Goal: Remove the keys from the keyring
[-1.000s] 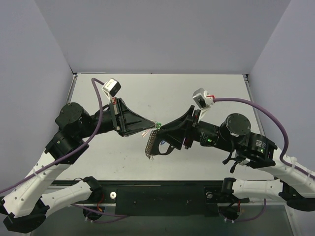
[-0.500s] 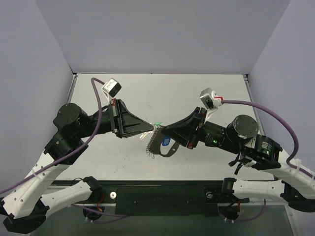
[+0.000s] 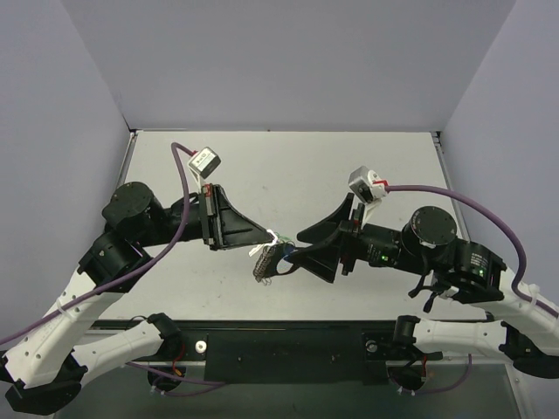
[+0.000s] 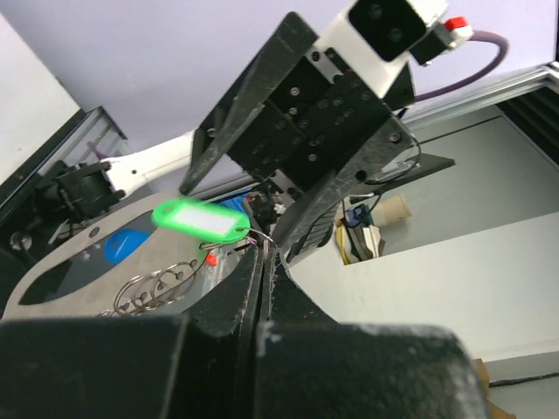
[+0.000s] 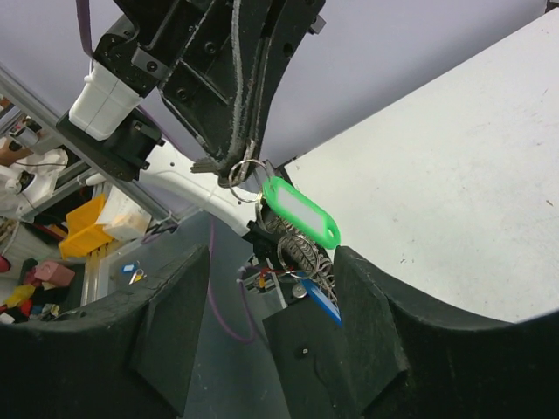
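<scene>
My left gripper [image 3: 269,236] is shut on a thin silver ring of the keyring [image 3: 264,262], which hangs bunched just under its fingertips. In the left wrist view the jaws [image 4: 265,255] pinch that ring beside the green tag [image 4: 199,218], with the blue tag [image 4: 127,246] and silver loops [image 4: 162,284] to the left. My right gripper [image 3: 294,244] is open. In its wrist view [image 5: 272,253] the green tag [image 5: 301,209], silver coils [image 5: 301,249] and blue tag [image 5: 321,304] hang between its fingers, close to the right one. A small round silver piece [image 5: 298,291] may be a key.
The white table [image 3: 288,166] is closed in by grey walls at the back and sides. A black plate [image 3: 288,353] runs along the near edge between the arm bases. Purple cables [image 3: 179,175] loop above both wrists.
The chain hung long and straight beside the right gripper before. It now hangs bunched under the left fingertips. The right gripper has moved a little lower with its fingers around the bundle.
</scene>
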Controlling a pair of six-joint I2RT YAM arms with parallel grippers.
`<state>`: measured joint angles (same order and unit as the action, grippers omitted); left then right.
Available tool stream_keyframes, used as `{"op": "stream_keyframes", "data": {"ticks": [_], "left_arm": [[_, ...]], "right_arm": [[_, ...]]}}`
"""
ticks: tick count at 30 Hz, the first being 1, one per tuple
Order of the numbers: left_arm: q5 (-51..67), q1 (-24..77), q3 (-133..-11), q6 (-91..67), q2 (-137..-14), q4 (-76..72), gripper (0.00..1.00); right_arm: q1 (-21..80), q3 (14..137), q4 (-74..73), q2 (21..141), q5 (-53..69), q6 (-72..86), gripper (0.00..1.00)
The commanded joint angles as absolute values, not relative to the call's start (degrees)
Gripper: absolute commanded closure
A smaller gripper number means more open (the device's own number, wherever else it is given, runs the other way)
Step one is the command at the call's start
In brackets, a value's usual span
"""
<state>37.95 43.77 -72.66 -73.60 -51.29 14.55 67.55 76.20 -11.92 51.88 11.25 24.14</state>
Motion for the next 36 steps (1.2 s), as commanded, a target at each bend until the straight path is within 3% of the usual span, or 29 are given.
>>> {"op": "stream_keyframes", "data": {"ticks": [1, 11, 36], "left_arm": [[36.8, 43.6, -75.8, -66.6, -51.4, 19.8, 1.00], [38.4, 43.8, -77.3, -59.2, -51.5, 22.2, 1.00], [41.1, 44.1, -75.9, -56.9, -50.1, 22.0, 1.00]], "right_arm": [[67.9, 78.9, -11.5, 50.3, 13.2, 24.1, 0.48], [67.9, 82.3, -12.4, 55.0, 22.0, 23.7, 0.62], [67.8, 85.6, -14.7, 59.0, 21.8, 20.1, 0.63]]}}
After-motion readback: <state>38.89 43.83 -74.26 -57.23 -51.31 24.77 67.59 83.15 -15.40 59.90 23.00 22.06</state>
